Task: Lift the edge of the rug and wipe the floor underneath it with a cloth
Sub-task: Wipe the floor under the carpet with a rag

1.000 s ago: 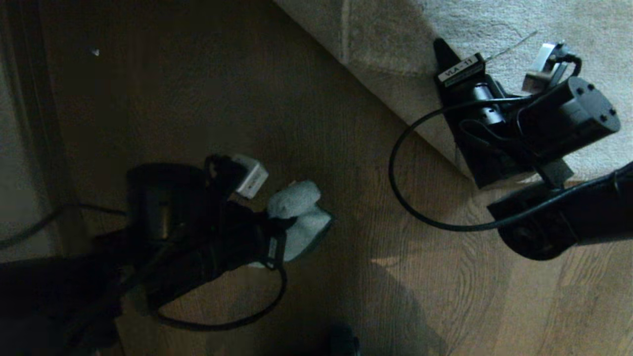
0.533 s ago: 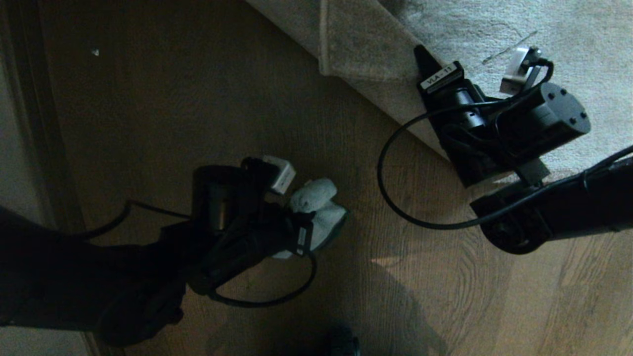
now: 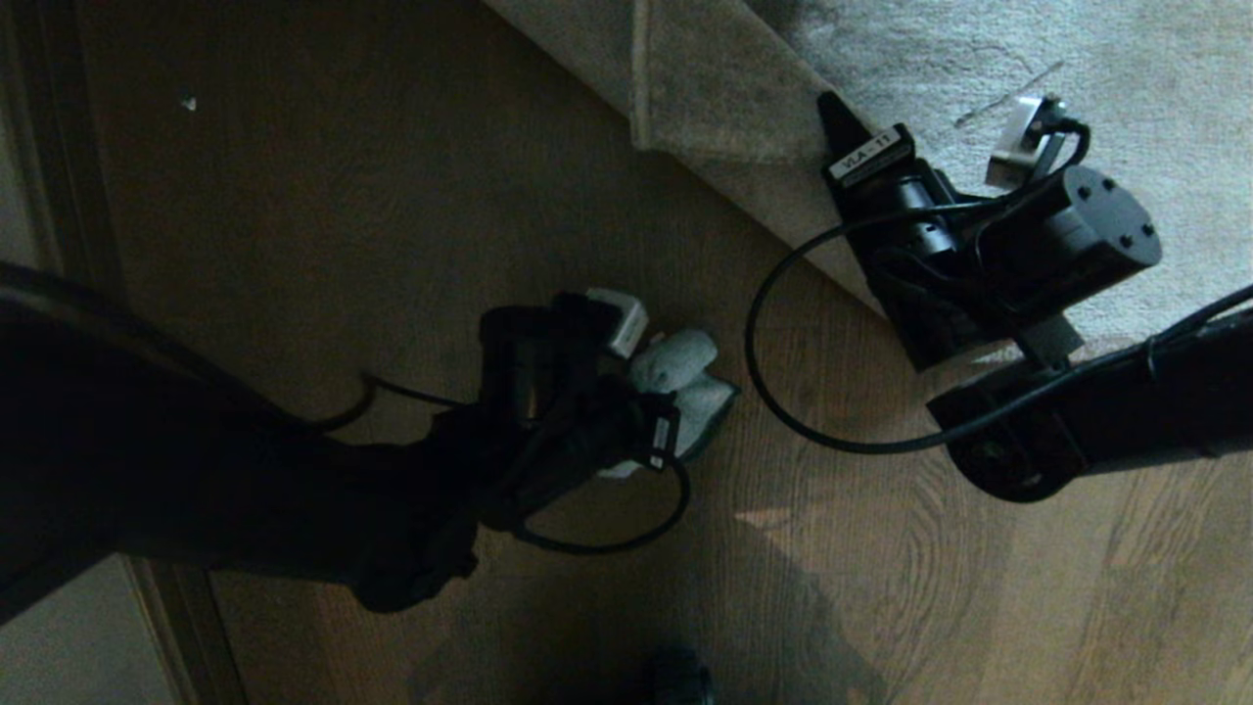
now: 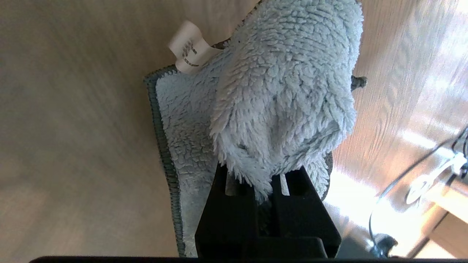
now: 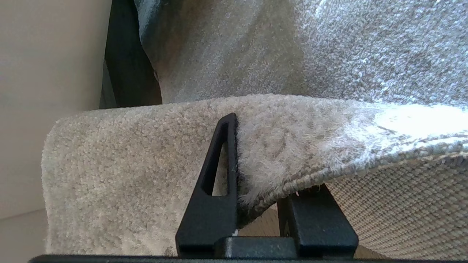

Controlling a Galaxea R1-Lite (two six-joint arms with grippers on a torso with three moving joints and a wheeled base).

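My left gripper (image 3: 675, 426) is shut on the cloth (image 3: 685, 387), a fuzzy pale blue-grey rag bunched over the fingertips and held above the brown wood floor (image 3: 392, 215). In the left wrist view the cloth (image 4: 285, 91) hides the tips of my left gripper (image 4: 263, 182). My right gripper (image 3: 844, 132) is shut on the rug edge (image 3: 724, 157) and holds it folded up off the floor. In the right wrist view one finger of my right gripper (image 5: 263, 164) lies on the pile of the rug edge (image 5: 292, 146), the other under the woven backing.
A dark strip (image 3: 59, 196) runs along the left by a pale surface (image 3: 78, 636). The right arm's cable (image 3: 764, 372) loops over the floor between both grippers. A small dark object (image 3: 675, 681) sits at the near edge. Light wooden furniture (image 4: 449, 215) stands well away from the cloth.
My left arm has carried the cloth down and toward the rug. My right gripper and the raised rug edge shifted a little leftward early, then stayed still.
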